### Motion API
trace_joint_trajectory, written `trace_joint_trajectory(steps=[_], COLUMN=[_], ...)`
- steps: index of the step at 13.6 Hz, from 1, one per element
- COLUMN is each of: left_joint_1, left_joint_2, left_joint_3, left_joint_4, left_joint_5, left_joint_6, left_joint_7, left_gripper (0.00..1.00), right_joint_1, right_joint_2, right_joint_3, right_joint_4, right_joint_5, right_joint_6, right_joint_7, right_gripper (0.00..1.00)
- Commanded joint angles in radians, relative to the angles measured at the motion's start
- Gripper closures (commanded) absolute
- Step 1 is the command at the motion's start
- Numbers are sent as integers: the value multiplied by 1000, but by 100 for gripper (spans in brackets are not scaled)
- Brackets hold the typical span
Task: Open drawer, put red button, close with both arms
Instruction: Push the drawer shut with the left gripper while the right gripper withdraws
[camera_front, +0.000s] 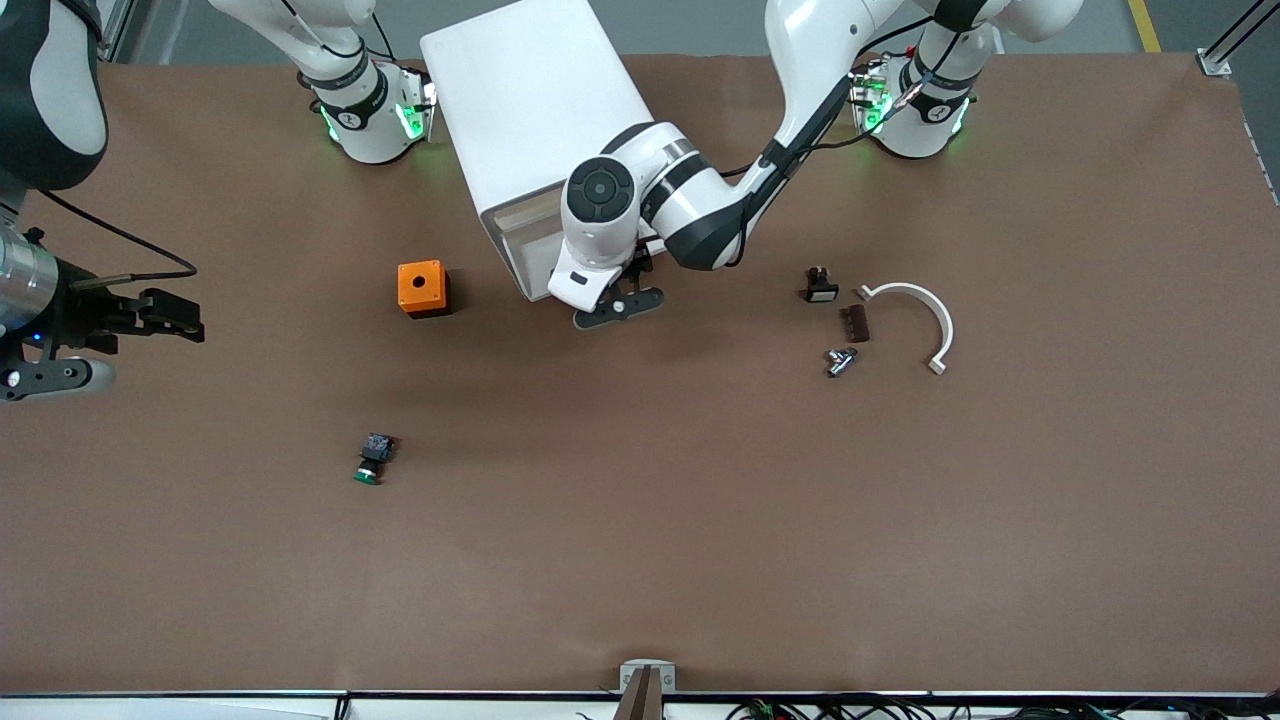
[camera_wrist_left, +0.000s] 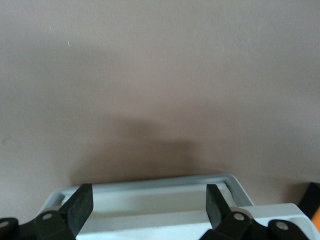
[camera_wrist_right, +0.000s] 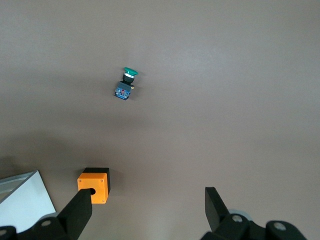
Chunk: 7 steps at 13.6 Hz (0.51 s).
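The left gripper (camera_wrist_left: 150, 200) is down at the front of the white cabinet (camera_front: 520, 100), jaws wide open and holding nothing. The rim of the cabinet's front (camera_wrist_left: 165, 181) lies just ahead of the fingertips and spans the gap between them. How far out the drawer is, if at all, I cannot tell from that rim, and so I cannot say whether the opening step is done.

The red button shows in none of the views. No red cap lies on the table (camera_front: 640, 560), and the bit of cabinet front between the left jaws is bare white. Whether it sits in the drawer or is hidden somewhere, I cannot tell. Closing with both arms is clearly not yet done.

The right gripper (camera_wrist_right: 147, 200) waits up in the air at its own end of the table, jaws open and empty. An orange box (camera_wrist_right: 93, 186) lies below it, just beside one finger, and a green button (camera_wrist_right: 125, 84) lies well ahead of the tips.

A white curved strip (camera_front: 925, 320), a black part (camera_front: 820, 286), a dark block (camera_front: 855, 323) and a metal piece (camera_front: 840, 360) lie well off to the side of the left jaws, in nobody's way
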Motion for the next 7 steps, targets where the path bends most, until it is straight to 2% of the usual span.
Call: trace_joint_trajectory(steps=[1,6,7], left_joint_1=[-3,-10,-12], left_joint_2=[-11,1,6], left_joint_3=[2,0,0], left_joint_4=[-10,-18,-18], left_joint_5=[-100,-258,-278], left_joint_6=[-18,-29,-28], left_joint_7=[-13,-8,-8], left_gripper=[1,1,0], right_joint_1=[1,-8,-17], right_joint_2=[-8,-2,-3], right_joint_3=[24,21,11], right_joint_4=[19,22,21], right_joint_5=[-19,19,69], right_joint_6=[-64,-67,-63], right_joint_7=[-18,-15,-13], right_gripper=[0,0,0])
